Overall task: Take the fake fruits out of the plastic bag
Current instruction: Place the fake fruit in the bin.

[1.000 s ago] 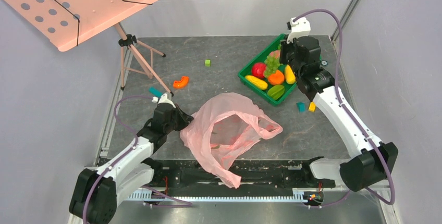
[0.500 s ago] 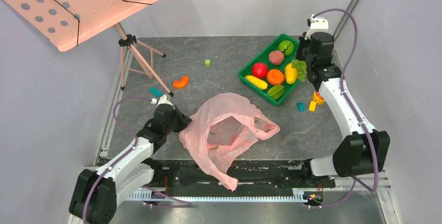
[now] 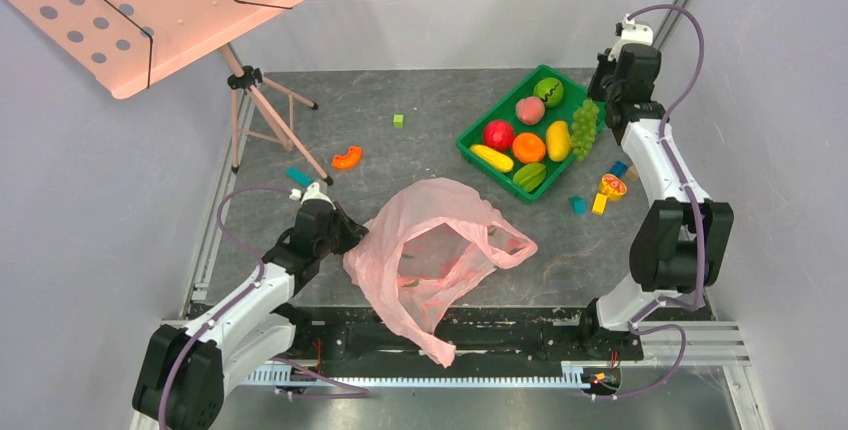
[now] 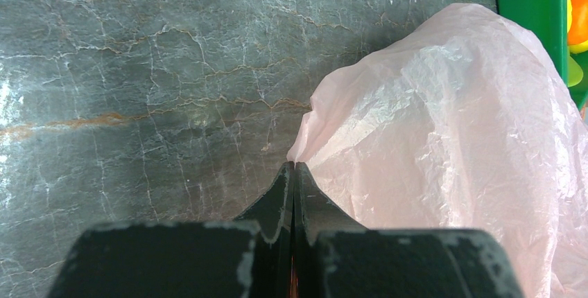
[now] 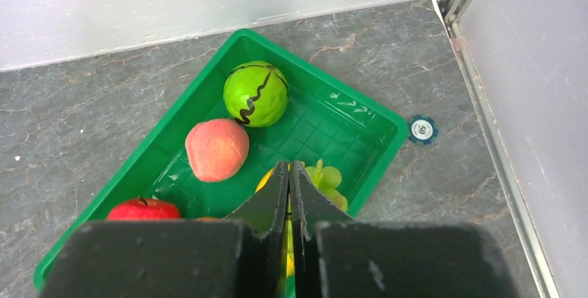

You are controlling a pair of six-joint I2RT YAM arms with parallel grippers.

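**Crinkly, translucent pink plastic bag (image 3: 430,250) slumped mid-way across the grey marbled table (image 3: 430,140); glossy toy fruits in a tray at far right.**

The left gripper (image 4: 295,168) has its black fingers pinched together on the bag's thin left edge. The bag's long axis runs near to far, its mouth gapes rightward, and one loop handle (image 3: 440,348) trails over the near edge. Shapes inside are too dim to name. A rigid green plastic tray (image 3: 497,105) holds a red apple (image 3: 497,134), yellow mango (image 3: 558,140), yellow banana (image 3: 491,157) and dark green oval fruit (image 3: 530,177). The right gripper (image 5: 290,168) is clamped on the knobbly green grape bunch (image 3: 583,128), which hangs in the air by the tray's right rim and is mostly hidden behind the fingers in the wrist view.
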